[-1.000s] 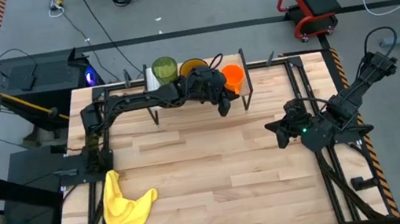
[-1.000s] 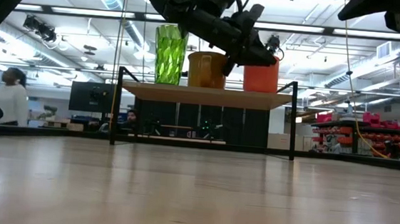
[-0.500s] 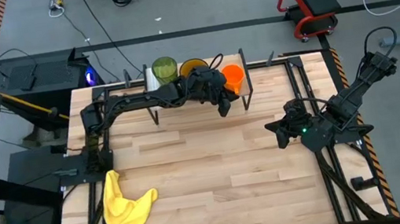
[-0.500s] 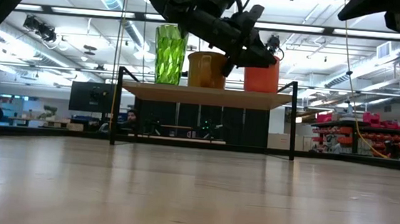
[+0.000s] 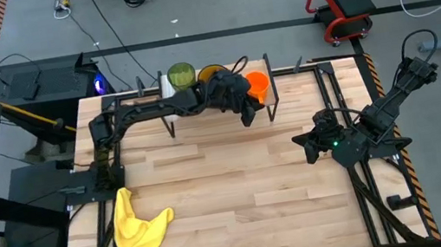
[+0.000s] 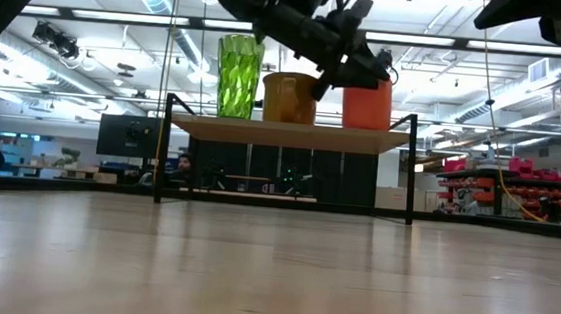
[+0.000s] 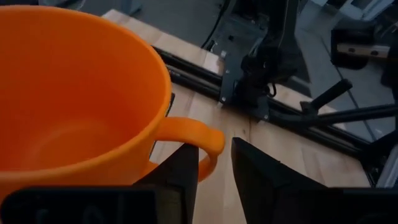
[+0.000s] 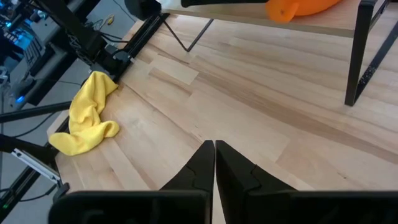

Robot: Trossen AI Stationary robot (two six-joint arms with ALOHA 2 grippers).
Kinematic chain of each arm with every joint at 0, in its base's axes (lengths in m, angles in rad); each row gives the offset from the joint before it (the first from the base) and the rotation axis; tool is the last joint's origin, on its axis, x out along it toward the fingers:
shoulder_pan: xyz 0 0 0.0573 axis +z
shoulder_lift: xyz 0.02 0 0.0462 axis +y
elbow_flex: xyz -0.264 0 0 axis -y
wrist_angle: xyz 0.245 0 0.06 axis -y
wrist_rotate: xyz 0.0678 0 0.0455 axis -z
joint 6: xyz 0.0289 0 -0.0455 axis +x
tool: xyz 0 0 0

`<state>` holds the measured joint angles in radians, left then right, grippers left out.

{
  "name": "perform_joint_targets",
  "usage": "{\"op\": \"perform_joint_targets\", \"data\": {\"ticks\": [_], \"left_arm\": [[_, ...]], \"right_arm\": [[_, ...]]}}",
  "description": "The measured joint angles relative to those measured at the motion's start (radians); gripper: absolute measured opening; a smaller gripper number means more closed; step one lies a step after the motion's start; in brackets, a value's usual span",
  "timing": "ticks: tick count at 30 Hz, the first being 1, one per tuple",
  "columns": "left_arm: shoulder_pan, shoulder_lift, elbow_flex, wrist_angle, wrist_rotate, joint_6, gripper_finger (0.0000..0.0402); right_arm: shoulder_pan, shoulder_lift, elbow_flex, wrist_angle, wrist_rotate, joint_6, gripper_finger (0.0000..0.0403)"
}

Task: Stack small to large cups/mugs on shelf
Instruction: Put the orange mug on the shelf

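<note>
Shelf (image 6: 287, 134): low rack with a light wooden top board on thin black legs, standing at the far edge of the table (image 5: 232, 201); in the low view all three vessels stand upright on its board in a row.
Green tumbler (image 6: 238, 75): translucent, handleless, the tallest of the three; at the row's left end in the low view, just beside the amber mug.
Amber mug (image 6: 288, 97): middle of the row, between the tumbler and the orange mug; partly hidden from above by the left arm.
Orange mug (image 7: 74, 99): at the row's right end in the low view (image 6: 367, 107); in the left wrist view its open mouth fills the left part of the frame and its handle (image 7: 193, 134) points toward the fingers.
Left gripper (image 7: 214, 165): reaches over the shelf from the left side of the table, at the orange mug; its fingers (image 7: 264, 180) stand a little apart, one on each side of the handle's outer end, with a gap visible on the outer side; not clamped.
Right gripper (image 8: 214, 163): waits high over the right side of the table, well apart from the shelf; its fingers lie together with only a thin seam between them, holding nothing.
Yellow cloth (image 5: 138, 228): crumpled on the near left part of the table, far from the shelf.
</note>
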<state>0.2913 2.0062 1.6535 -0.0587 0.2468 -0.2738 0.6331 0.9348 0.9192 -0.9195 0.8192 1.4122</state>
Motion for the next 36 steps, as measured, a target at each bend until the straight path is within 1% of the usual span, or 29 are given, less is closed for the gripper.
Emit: {"op": "perform_joint_targets", "data": {"ticks": [5, 8, 19, 24, 28, 36], "left_arm": [[-0.008, -0.001, 0.063, -0.152, -0.027, 0.031, 0.0104], [-0.014, -0.002, 0.084, -0.180, -0.040, 0.037, 0.0103], [-0.036, -0.002, 0.095, -0.180, -0.047, 0.024, 0.0100], [-0.052, -0.002, 0.095, -0.180, -0.090, 0.024, 0.0097], [-0.054, -0.008, 0.095, -0.180, -0.103, 0.023, 0.0094], [-0.055, -0.054, 0.095, -0.212, -0.139, 0.024, 0.0092]], "right_arm": [[0.000, 0.000, 0.000, 0.000, 0.000, -0.009, 0.0022], [0.000, 0.000, 0.000, 0.000, 0.000, -0.021, 0.0022], [0.000, 0.000, 0.000, 0.000, 0.008, -0.022, 0.0022], [0.000, 0.000, 0.000, 0.000, 0.011, -0.024, 0.0022], [0.000, 0.000, 0.000, 0.001, 0.011, -0.024, 0.0022], [0.000, 0.001, 0.000, 0.001, 0.013, -0.028, 0.0022]]}}
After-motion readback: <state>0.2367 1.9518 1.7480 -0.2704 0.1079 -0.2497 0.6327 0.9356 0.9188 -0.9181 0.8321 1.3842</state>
